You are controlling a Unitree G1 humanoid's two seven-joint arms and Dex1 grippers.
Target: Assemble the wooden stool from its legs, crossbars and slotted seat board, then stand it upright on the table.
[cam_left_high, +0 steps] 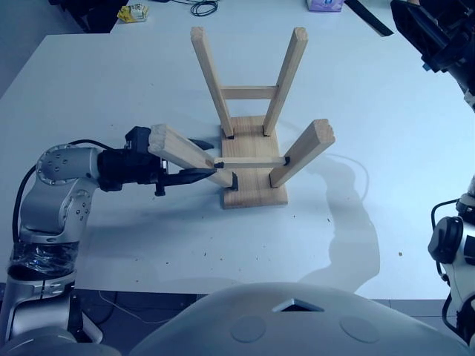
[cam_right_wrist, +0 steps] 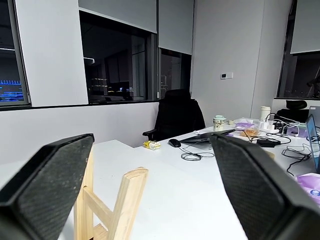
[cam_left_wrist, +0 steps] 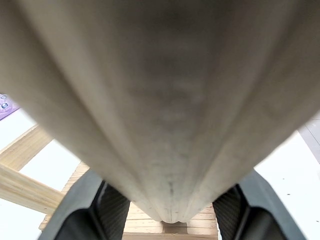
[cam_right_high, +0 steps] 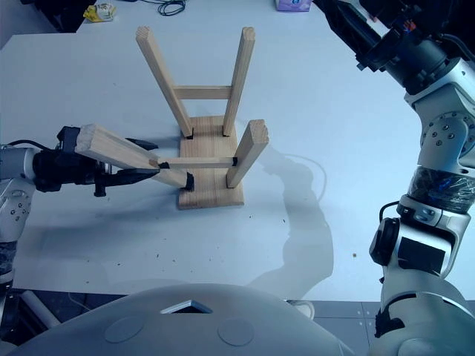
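Gripping the near-left leg (cam_left_high: 177, 148) of the stool, the left gripper (cam_left_high: 194, 158) comes in from the robot's left, well above the table (cam_left_high: 96, 81). Its two dark fingers (cam_left_wrist: 112, 210) are part open, closed on either side of the pale wood a little below the leg's free end.

The stool is light unfinished wood and lies upside down. The seat board (cam_left_high: 256, 194) is flat on the table, with four square legs up in the air. The board's long axis runs from near to far.

The legs splay outward:
- The held leg leans up and toward the robot's left.
- The near-right leg (cam_left_high: 304, 152) leans up and right.
- The far-left leg (cam_left_high: 210, 74) and far-right leg (cam_left_high: 287, 74) rise steeper and spread apart at their tops.

One thin crossbar (cam_left_high: 252, 160) joins the near pair, and a second crossbar (cam_left_high: 249, 93) joins the far pair higher up. Black fittings show where the legs meet the board.

The stool sits about mid-table, well away from the near edge, with wide bare tabletop to its left, right and front. Small clutter lies along the far edge: a yellow item (cam_left_high: 133, 11), cables (cam_left_high: 204, 7) and a purple box (cam_left_high: 324, 4).

The right gripper (cam_right_wrist: 152, 165) is held high over the far right of the table, well apart from the stool. Its pads (cam_right_wrist: 50, 170) are spread wide with nothing between them.
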